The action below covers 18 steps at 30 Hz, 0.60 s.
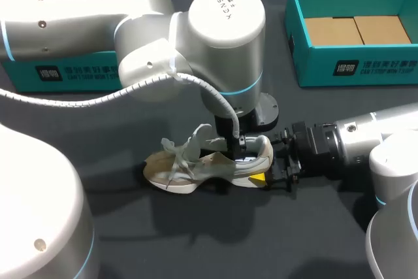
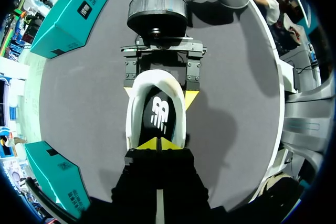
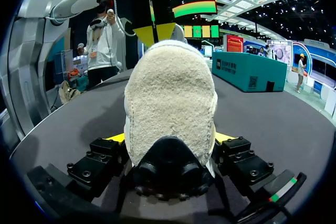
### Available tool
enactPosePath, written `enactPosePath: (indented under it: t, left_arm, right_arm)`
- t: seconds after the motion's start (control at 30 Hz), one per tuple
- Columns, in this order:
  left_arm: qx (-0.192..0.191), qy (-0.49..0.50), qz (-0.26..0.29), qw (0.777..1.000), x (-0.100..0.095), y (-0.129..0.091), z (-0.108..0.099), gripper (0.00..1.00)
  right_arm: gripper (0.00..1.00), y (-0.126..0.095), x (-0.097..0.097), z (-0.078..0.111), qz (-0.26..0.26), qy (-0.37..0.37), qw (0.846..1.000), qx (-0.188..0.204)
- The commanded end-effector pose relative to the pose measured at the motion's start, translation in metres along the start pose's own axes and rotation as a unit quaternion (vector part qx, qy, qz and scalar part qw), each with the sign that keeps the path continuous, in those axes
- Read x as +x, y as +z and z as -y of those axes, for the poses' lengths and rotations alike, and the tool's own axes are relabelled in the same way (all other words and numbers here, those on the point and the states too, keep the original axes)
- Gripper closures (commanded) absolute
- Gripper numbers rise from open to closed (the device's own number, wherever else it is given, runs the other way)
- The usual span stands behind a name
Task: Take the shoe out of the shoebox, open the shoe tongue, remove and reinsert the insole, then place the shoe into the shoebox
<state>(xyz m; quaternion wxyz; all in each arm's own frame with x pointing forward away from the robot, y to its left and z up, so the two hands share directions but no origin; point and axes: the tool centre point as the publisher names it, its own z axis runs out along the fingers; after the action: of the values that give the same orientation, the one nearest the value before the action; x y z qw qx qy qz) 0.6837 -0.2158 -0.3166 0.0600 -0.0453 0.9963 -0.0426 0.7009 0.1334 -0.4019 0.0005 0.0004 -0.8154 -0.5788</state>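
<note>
**Item 1. Left teal shoebox half** (image 1: 65,73): stood at the far left of the table (image 1: 196,246), well apart from the shoe.

**Item 2. Left arm** (image 1: 130,37): extended past the middle, with its wrist pointing straight down over the shoe.

**Item 3. Shoe** (image 1: 196,173): a pale sneaker resting on its sole on the table, outside both box halves. The toe pointed left and the heel right, and the laces (image 1: 177,156) were loose and splayed upward.

**Item 4. Left gripper** (image 2: 158,144): its yellow tips were drawn together above the shoe's opening, at the tongue end of the black insole (image 2: 157,113). The insole lay flat in the shoe. Whether an edge of it was nipped between the tips could not be told.

**Item 5. Right gripper** (image 3: 169,139): lay low along the table, with its fingers clamped on the fleecy heel (image 3: 170,93) from both sides.

**Item 6. Open teal shoebox** (image 1: 353,70): stood at the far right and held brown cardboard inserts (image 1: 356,31).

**Handling note:** the step in hand appeared to be insole work.
- The heel clamp was best kept firm and low, so the shoe could not tip or slide toward the toe.
- The left tips needed to work along the insole's centreline, clear of the heel collar and the clamping fingers.
- Any lift was best made upward and toward the heel. That way the soft insole would bend free rather than drag the shoe up with it.
- The loose laces lay near the opening and were a likely snag.
</note>
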Motion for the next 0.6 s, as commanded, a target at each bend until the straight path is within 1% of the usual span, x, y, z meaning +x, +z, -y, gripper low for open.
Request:
enactPosePath:
  t: [0.03,0.07,0.23,0.3,0.43,0.6]
  left_arm:
    - [0.0,0.002,-0.011,1.0,-0.003,0.028,0.007,1.0]
    - [0.003,0.003,-0.012,1.0,-0.003,0.031,0.006,1.0]
    - [-0.002,0.003,-0.021,1.0,-0.005,0.04,0.003,1.0]
    - [-0.008,0.007,-0.039,0.999,-0.005,0.043,0.001,1.0]
    - [-0.019,0.016,-0.062,0.998,-0.004,0.043,-0.004,1.0]
    - [-0.021,0.025,-0.075,0.997,-0.001,0.039,-0.018,1.0]
  right_arm:
    - [1.0,0.001,0.001,0.0,0.0,0.0,1.0,0.001]
    - [1.0,0.001,0.001,0.0,0.0,0.0,1.0,0.001]
    - [1.0,0.001,0.001,0.0,0.0,0.0,1.0,0.001]
    - [1.0,0.001,0.001,0.0,0.0,0.0,1.0,0.001]
    - [1.0,0.001,0.001,0.0,0.0,0.0,1.0,0.001]
    - [1.0,0.001,0.001,0.0,0.0,0.0,1.0,0.001]
